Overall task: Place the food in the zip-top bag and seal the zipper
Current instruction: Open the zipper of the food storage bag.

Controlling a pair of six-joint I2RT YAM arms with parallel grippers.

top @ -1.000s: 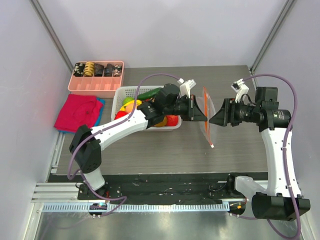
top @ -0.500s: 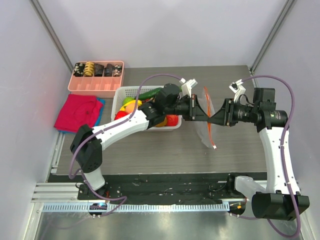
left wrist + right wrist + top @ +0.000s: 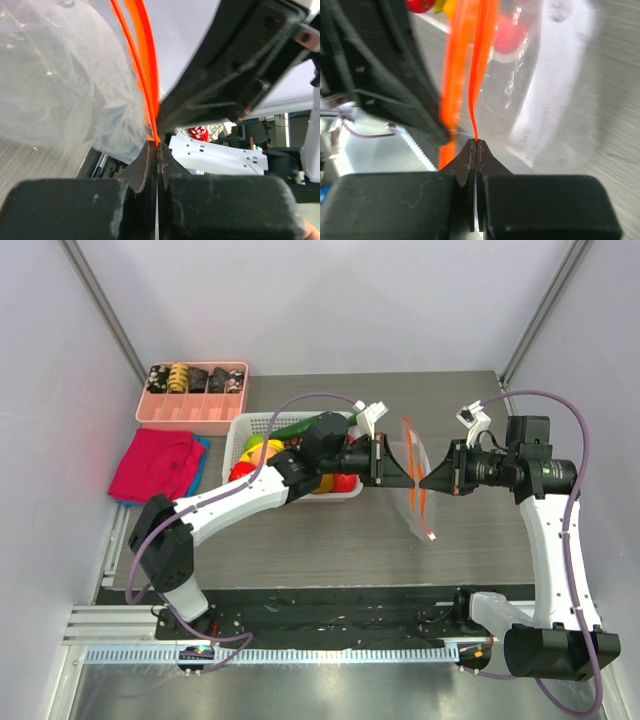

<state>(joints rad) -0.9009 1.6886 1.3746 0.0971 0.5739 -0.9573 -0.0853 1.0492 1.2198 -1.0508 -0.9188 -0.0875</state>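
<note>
"Why are both of you on that pouch?"

"My left hand [image 3: 156, 145] is clenched on one lip of the orange-red zipper strip [image 3: 481, 60] and my right hand [image 3: 476, 141] on the other, I judge to part the mouth. The clear floppy plastic bag [image 3: 60, 75] hangs between them, above the table [image 3: 330, 540]."

"What's the count?"

"Two hands, one bag, one white lattice basket [image 3: 255, 420]. The glossy toy fruit [image 3: 258, 450] lies in it, part-hidden by my arm, so I can't count it."

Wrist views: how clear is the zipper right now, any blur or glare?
Left wrist: the zipper is a soft, out-of-focus orange streak; the zip-top bag shows patchy highlights. Right wrist: same streak blur, bag film see-through with small highlights, background soft. Top external: sharp, evenly lit, bag nearly transparent.
</note>
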